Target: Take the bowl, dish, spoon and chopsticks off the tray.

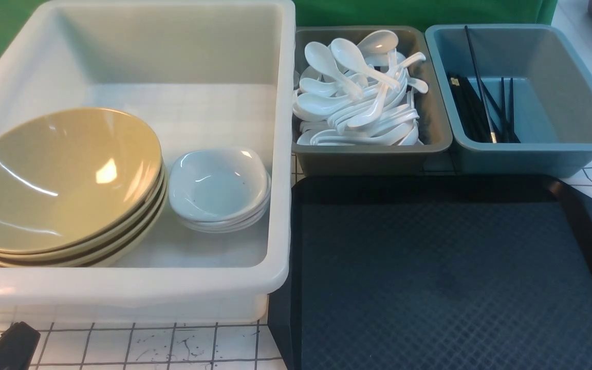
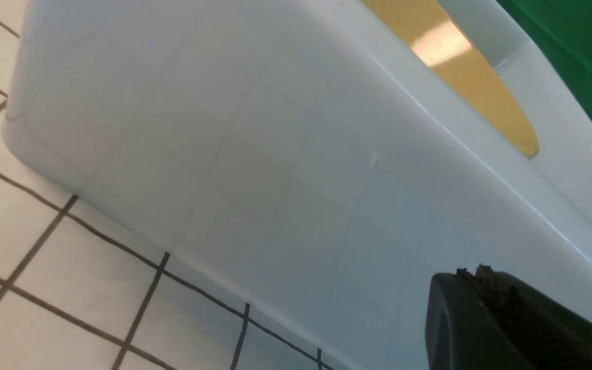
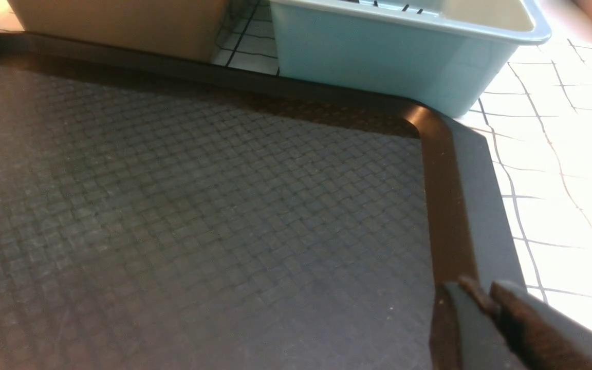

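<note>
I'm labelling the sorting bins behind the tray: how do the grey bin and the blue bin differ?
The grey bin is heaped with white spoons; the blue bin holds only a few black chopsticks at one side, most of its floor bare. The grey bin stands next to the white tub; the blue bin is farther right. Both are rectangular and stand behind the black tray.

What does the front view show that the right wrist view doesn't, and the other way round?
Only the front view: the white tub holding stacked tan bowls and white dishes, the spoons heaped in the grey bin, and chopsticks leaning inside the blue bin.

Only the right wrist view: the right gripper, jaws together, at the tray's rim.

Both: the bare tray, both bins' near walls, and the gridded tabletop.
</note>
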Robot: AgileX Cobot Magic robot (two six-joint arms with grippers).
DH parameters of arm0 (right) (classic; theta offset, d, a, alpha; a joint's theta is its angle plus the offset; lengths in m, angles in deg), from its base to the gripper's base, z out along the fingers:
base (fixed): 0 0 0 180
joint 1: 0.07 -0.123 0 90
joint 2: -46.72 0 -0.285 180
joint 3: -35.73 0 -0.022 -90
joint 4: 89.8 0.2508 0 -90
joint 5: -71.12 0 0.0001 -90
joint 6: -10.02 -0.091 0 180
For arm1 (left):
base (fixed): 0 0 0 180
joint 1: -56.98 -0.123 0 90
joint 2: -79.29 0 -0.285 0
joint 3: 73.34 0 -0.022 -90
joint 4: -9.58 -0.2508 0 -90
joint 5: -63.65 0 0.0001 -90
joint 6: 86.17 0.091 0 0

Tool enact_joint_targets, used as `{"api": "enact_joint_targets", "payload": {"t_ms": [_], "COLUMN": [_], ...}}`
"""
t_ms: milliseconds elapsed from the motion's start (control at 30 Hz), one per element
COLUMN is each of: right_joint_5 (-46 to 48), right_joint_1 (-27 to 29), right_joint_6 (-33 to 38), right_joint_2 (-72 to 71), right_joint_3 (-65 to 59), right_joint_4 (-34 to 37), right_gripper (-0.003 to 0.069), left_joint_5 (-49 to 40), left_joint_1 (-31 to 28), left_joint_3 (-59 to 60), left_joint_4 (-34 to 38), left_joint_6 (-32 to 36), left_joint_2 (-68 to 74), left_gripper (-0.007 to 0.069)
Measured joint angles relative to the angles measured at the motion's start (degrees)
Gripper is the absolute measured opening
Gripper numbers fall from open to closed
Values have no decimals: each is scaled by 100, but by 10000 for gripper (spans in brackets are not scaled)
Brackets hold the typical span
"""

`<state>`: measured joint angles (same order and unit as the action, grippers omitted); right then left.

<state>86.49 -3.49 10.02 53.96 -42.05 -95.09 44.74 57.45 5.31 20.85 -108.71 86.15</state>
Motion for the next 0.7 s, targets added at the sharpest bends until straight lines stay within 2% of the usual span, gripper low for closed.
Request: {"api": "enact_joint_targets", "payload": {"t_ms": [700], "right_joint_5": [0], "right_joint_1": [0], "right_joint_6": [0], "right_joint_2": [0], "right_joint_3": [0], "right_joint_4": [0], "right_gripper": [110], "left_joint_5": [0], "left_joint_1": [0], "left_joint_3": [0], "left_joint_4": [0], "left_joint_6": [0], "left_joint_2": [0], "left_gripper": [-1]}}
